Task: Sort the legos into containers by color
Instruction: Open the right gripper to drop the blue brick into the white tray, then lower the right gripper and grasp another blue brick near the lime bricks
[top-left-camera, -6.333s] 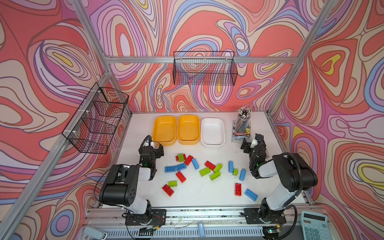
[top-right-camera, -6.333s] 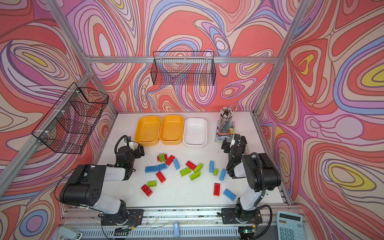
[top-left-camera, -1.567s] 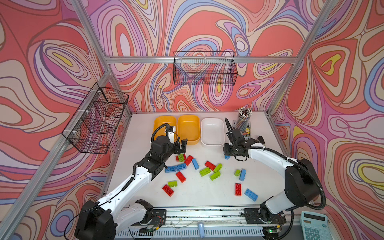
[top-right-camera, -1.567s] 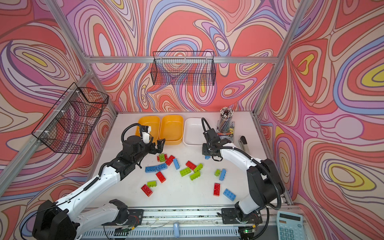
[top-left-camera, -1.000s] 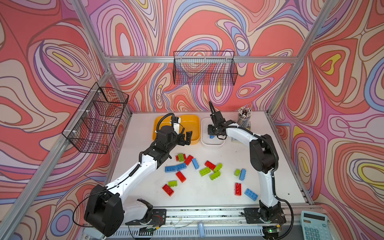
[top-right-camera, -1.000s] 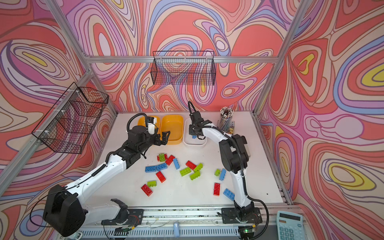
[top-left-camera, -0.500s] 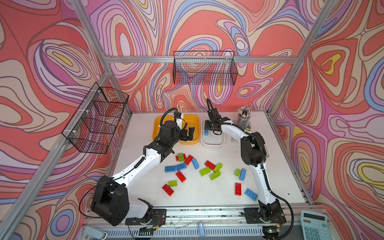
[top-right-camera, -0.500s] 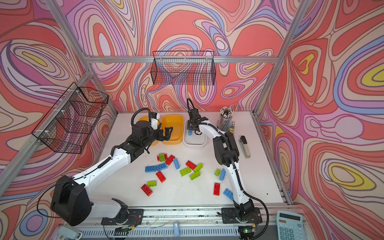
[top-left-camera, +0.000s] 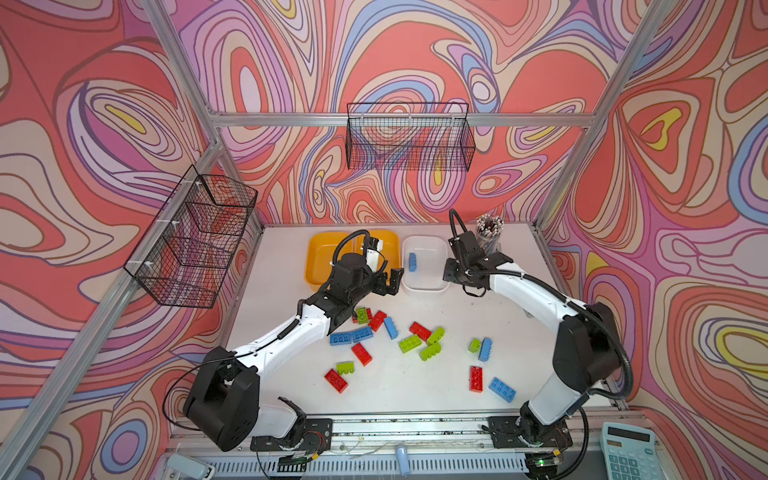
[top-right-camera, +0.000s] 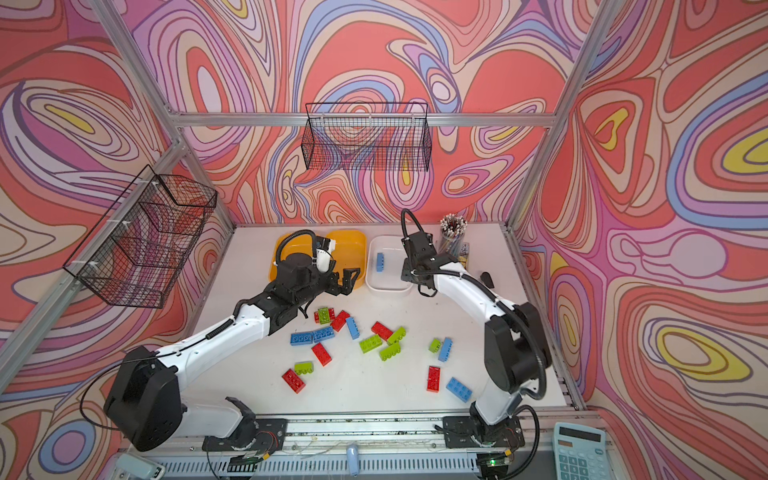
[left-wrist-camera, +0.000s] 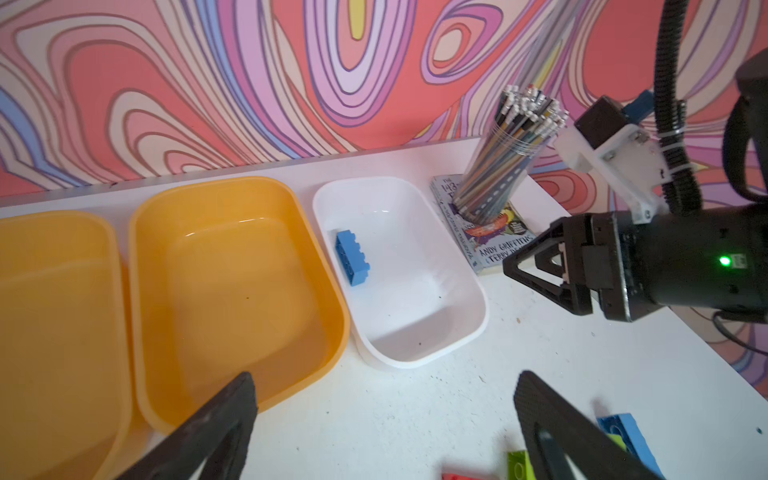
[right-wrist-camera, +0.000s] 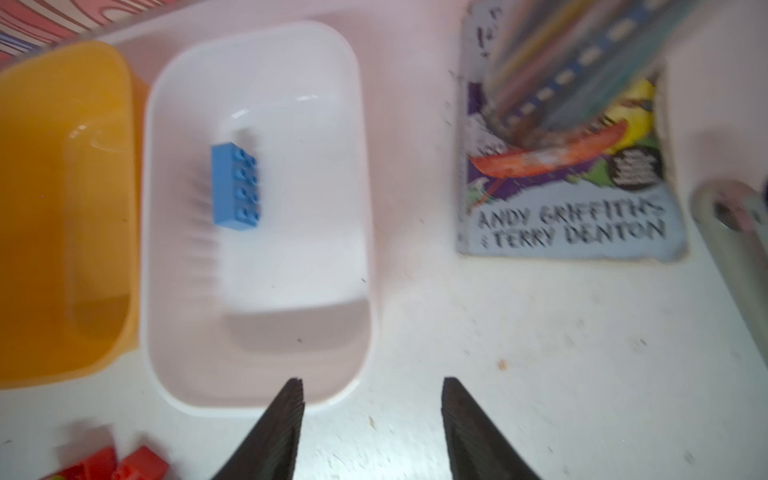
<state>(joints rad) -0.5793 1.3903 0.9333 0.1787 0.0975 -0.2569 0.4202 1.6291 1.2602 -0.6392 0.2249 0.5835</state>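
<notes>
A blue lego (top-left-camera: 412, 262) (right-wrist-camera: 235, 185) lies on its side in the white container (top-left-camera: 424, 289) (left-wrist-camera: 415, 361). Two yellow-orange containers (top-left-camera: 322, 257) (left-wrist-camera: 237, 291) stand left of it, with nothing showing inside. My right gripper (top-left-camera: 448, 276) (right-wrist-camera: 372, 380) hangs open with nothing between its fingers, above the white container's near right corner. My left gripper (top-left-camera: 388, 284) (left-wrist-camera: 386, 378) is wide open with nothing in it, just in front of the gap between the middle and white containers. Red (top-left-camera: 419, 330), green (top-left-camera: 409, 344) and blue legos (top-left-camera: 345, 337) lie loose on the table.
A clear cup of pencils (top-left-camera: 489, 228) stands on a book (right-wrist-camera: 569, 208) right of the white container, with a grey object (right-wrist-camera: 731, 216) beyond. Black wire baskets (top-left-camera: 409, 137) (top-left-camera: 195, 237) hang on the walls. A calculator (top-left-camera: 629, 449) lies off the table's front right.
My right gripper opened over the white container, left the blue lego in it and drew back toward its near right corner. My left arm swung right, from the yellow containers toward the white one.
</notes>
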